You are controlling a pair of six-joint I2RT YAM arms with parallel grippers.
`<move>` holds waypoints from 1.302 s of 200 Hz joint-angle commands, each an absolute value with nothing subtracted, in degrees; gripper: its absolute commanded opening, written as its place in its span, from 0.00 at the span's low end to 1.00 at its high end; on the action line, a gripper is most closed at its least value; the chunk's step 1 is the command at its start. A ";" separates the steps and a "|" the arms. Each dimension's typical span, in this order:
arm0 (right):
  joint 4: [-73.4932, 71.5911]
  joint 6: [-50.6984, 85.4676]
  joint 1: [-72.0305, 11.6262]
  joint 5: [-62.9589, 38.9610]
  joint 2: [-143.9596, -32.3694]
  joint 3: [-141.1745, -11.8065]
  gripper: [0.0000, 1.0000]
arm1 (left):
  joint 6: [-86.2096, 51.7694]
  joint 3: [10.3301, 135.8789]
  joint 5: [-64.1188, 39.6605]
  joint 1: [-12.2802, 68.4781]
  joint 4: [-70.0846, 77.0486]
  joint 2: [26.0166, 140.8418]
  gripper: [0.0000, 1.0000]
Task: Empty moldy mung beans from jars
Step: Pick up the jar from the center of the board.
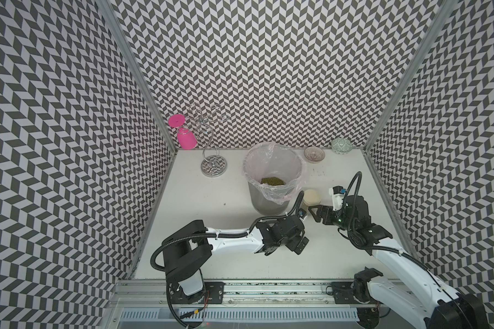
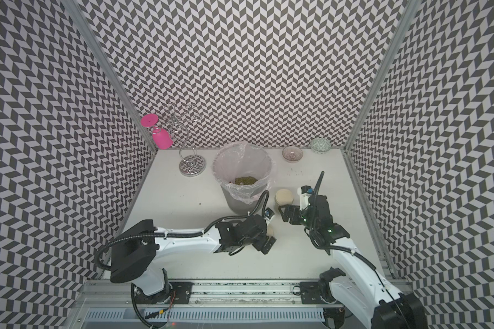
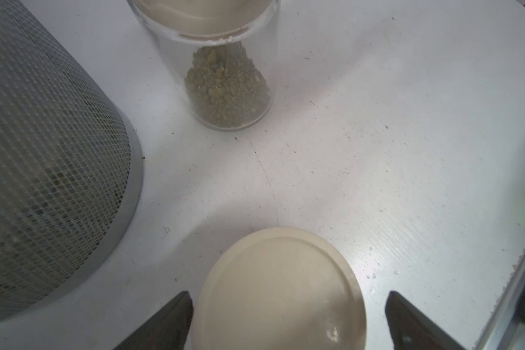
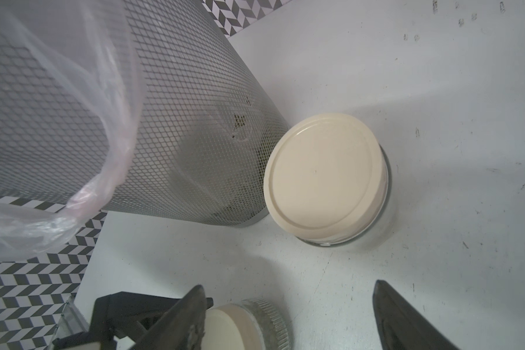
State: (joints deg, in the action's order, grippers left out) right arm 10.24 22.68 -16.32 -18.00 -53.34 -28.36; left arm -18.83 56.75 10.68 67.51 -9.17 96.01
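Nearest to the lens of the left wrist is the cream-lidded jar (image 3: 281,291). The left pincer (image 3: 288,293) stands over it with its jaws wide apart, one on each side, gripping nothing. What is inside this jar we cannot tell. The second jar (image 3: 225,75) stands upright further on, just beside the mesh bin (image 3: 43,151). Its lid is on, and moldy mung beans (image 3: 228,91) fill its lower part. The right pincer (image 4: 288,284) faces this jar, its jaws also apart and empty. In both top views more of the beans lie in the plastic liner (image 1: 268,162) of the bin.

We think several things can go wrong from here. The lid is smooth and round, so a closing that is not centred may let it slip or tip the jar on the surface (image 3: 376,151). The second jar is so near the bin that a finger of the right pincer may strike the mesh or catch the loose liner. The two arms work close together and may touch. If a jar is tilted short of the rim, the beans will scatter.
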 commanded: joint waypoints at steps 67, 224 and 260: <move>7.25 19.05 -16.15 -23.17 -51.90 -27.16 0.86 | -17.08 54.14 12.83 67.63 -5.97 98.22 0.86; -1.34 20.05 -32.61 -28.34 -48.98 -18.54 0.78 | -31.68 38.28 18.37 69.13 -10.52 81.53 0.83; -7.86 21.13 -39.58 -23.97 -48.40 -16.03 0.87 | -37.36 35.24 19.60 69.17 -14.28 75.11 0.85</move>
